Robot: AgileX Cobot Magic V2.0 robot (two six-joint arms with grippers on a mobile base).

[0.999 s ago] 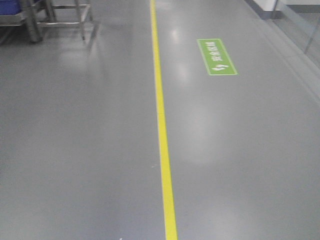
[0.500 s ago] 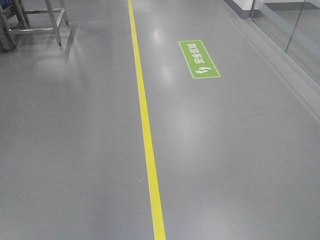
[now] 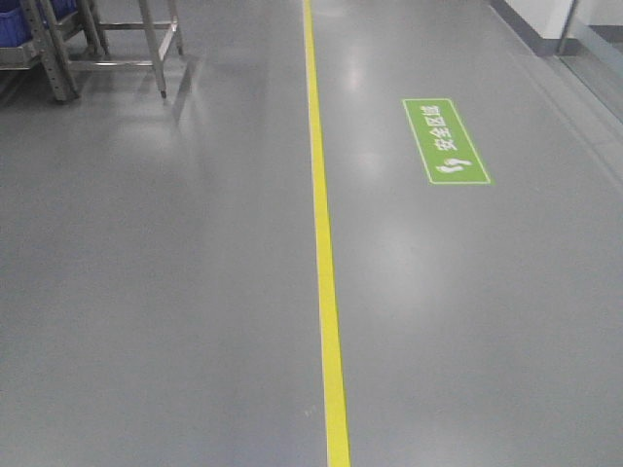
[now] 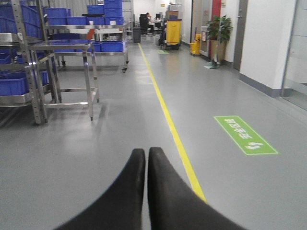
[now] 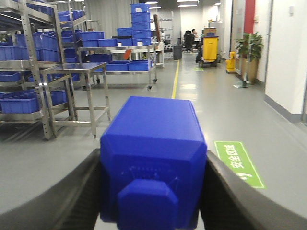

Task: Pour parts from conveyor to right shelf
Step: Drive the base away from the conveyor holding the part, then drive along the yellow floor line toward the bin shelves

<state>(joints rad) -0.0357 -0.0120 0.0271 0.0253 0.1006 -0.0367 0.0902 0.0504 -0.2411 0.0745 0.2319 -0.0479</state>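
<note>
Right wrist view first: the right gripper [image 5: 152, 158] has the blue block [image 5: 151, 139] clamped between its two dark fingers [image 5: 72, 191], one pressed to each side, and the block's little square knob [image 5: 147, 203] faces the camera. The jaws are spread just as wide as the block, and it fills the middle of the view, held above the floor. Over on the left wrist view, the left gripper [image 4: 146, 152] is closed up tight, the two black fingertips touching with nothing between them. Below it is glossy grey floor [image 3: 146, 292], with a yellow line [image 3: 326, 272] running from near to far down the middle. A green floor sign [image 3: 446, 141] with white footprints lies to the right of that line, well apart from it. Far left, there are steel racks [image 5: 33, 72] loaded with blue bins [image 5: 29, 103], and a bare steel table [image 4: 67, 45] stands just in front of them. Way down the aisle sits a yellow cart [image 4: 172, 31], and there's a potted plant [image 4: 218, 28] against the right wall.
</note>
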